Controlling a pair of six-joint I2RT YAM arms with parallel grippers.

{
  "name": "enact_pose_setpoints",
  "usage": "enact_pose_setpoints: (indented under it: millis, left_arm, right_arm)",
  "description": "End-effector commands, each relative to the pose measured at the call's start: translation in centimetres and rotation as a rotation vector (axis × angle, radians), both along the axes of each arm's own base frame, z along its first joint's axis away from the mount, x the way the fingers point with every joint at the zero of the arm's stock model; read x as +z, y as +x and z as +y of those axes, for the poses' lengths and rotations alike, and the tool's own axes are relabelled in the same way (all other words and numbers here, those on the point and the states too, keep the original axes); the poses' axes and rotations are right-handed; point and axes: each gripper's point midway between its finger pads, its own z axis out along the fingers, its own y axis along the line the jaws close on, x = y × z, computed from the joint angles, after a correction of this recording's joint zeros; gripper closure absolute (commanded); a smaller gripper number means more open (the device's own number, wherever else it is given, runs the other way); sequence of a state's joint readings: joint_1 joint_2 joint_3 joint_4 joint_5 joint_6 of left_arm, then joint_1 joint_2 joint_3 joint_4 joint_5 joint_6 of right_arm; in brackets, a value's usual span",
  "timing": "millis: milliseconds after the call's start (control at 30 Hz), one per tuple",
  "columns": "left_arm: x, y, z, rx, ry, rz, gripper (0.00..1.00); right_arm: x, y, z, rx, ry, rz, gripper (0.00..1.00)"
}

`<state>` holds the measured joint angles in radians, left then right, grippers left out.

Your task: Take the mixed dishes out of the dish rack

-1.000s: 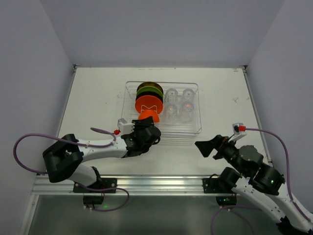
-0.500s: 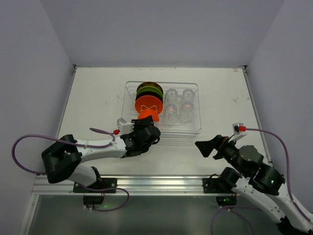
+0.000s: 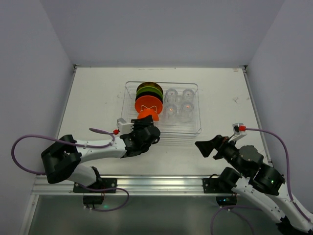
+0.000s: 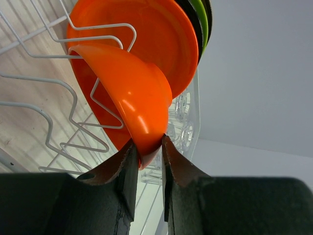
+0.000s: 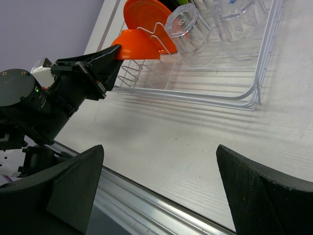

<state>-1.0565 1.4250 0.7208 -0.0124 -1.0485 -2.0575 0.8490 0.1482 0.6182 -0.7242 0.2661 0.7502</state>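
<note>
Barely anything has shifted: my left gripper (image 4: pixel 146 148) stays pinched on the rim of the small orange bowl (image 4: pixel 128 93), which seemingly still sits in the dish rack (image 3: pixel 186 129). My right gripper (image 3: pixel 203 147) waits wide open.

Clear rectangular dish rack (image 3: pixel 182 129) with thin wire dividers, flat at mid-table. In its 9 o'clock half, plates on edge in a row: orange plate (image 3: pixel 148 104) nearest, black plate (image 3: pixel 148 95), green plate (image 3: pixel 149 91), patterned yellow plate (image 3: pixel 150 85) toward 12 o'clock. Glossy orange bowl (image 4: pixel 132 93) tilted against the orange plate's 6 o'clock face, rim pinched in the left gripper (image 4: pixel 147 144). Four clear glasses (image 3: pixel 187 106) clustered two by two at 3 o'clock.
</note>
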Motion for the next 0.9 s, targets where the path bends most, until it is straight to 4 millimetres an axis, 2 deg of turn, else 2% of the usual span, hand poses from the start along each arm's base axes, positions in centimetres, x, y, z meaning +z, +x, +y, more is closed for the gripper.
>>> enact_pose_setpoints:
  millis: [0, 133, 533, 867]
  left_arm:
    - [2.7, 0.6, 1.5, 0.165, -0.243, -0.104, 0.8]
    - [3.9, 1.0, 1.2, 0.172, -0.229, -0.131, 0.8]
    - [3.0, 1.5, 1.0, 0.194, -0.21, -0.133, 0.8]
    - [4.3, 1.8, 1.2, 0.215, -0.205, -0.184, 0.86]
  right_arm:
    - [0.8, 0.1, 0.4, 0.016, 0.018, -0.031, 0.01]
    - [0.7, 0.1, 0.4, 0.019, 0.015, -0.03, 0.01]
    - [0.6, 0.2, 0.5, 0.021, 0.007, -0.031, 0.01]
    - [0.6, 0.2, 0.6, 0.022, 0.005, -0.03, 0.01]
